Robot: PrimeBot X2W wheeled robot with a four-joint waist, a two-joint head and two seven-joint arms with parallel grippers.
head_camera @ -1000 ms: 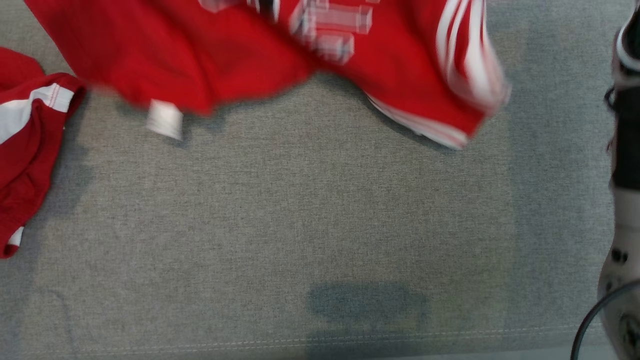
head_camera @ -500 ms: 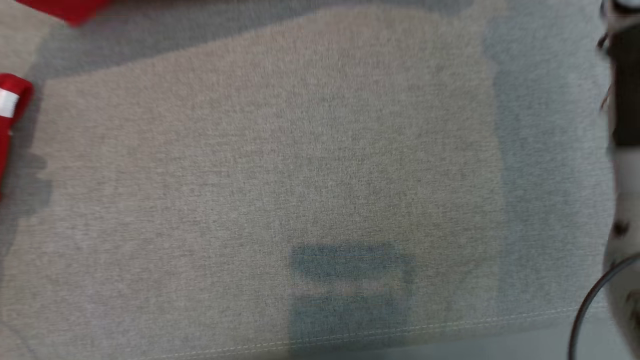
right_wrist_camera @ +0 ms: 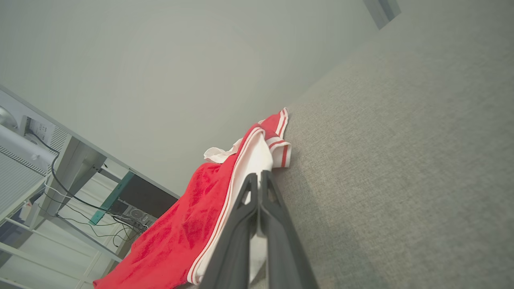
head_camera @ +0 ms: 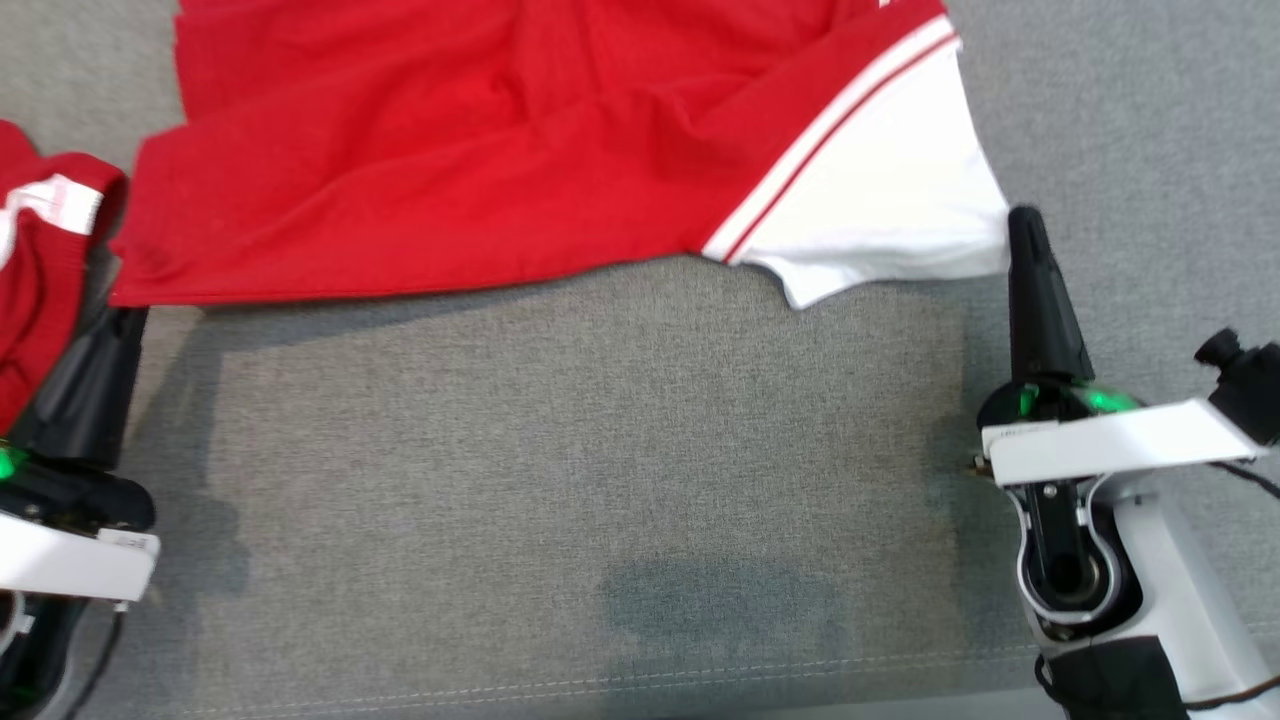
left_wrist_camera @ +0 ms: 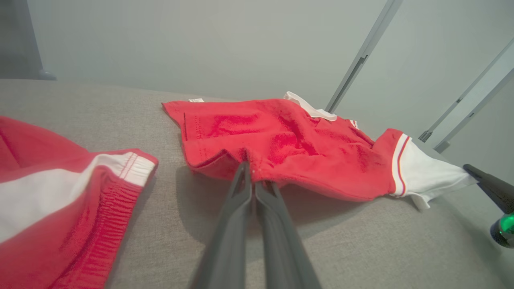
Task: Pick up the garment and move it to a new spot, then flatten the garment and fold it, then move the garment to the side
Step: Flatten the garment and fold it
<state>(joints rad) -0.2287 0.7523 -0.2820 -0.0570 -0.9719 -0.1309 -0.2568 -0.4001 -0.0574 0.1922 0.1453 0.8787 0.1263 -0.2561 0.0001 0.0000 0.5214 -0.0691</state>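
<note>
The garment [head_camera: 480,160] is red with a white side panel [head_camera: 890,200], and it lies spread across the far part of the grey fabric surface [head_camera: 600,430]. My left gripper [head_camera: 128,312] is at the lower left, shut on the garment's near left corner. In the left wrist view the left gripper [left_wrist_camera: 252,170] pinches the red hem of the garment [left_wrist_camera: 289,148]. My right gripper [head_camera: 1022,220] is at the right, shut on the white corner. In the right wrist view the right gripper [right_wrist_camera: 260,176] grips the white cloth of the garment [right_wrist_camera: 192,216].
A second red piece of clothing with a white stripe [head_camera: 40,260] lies bunched at the left edge, close to my left arm, and appears again in the left wrist view [left_wrist_camera: 60,192]. A stitched seam [head_camera: 600,682] marks the surface's near edge. Metal frame legs [left_wrist_camera: 361,56] stand beyond the far side.
The head view has shifted only a little. The garment, blurred at the top and then nearly gone from view, now lies spread out, and both grippers have come into the head view.
</note>
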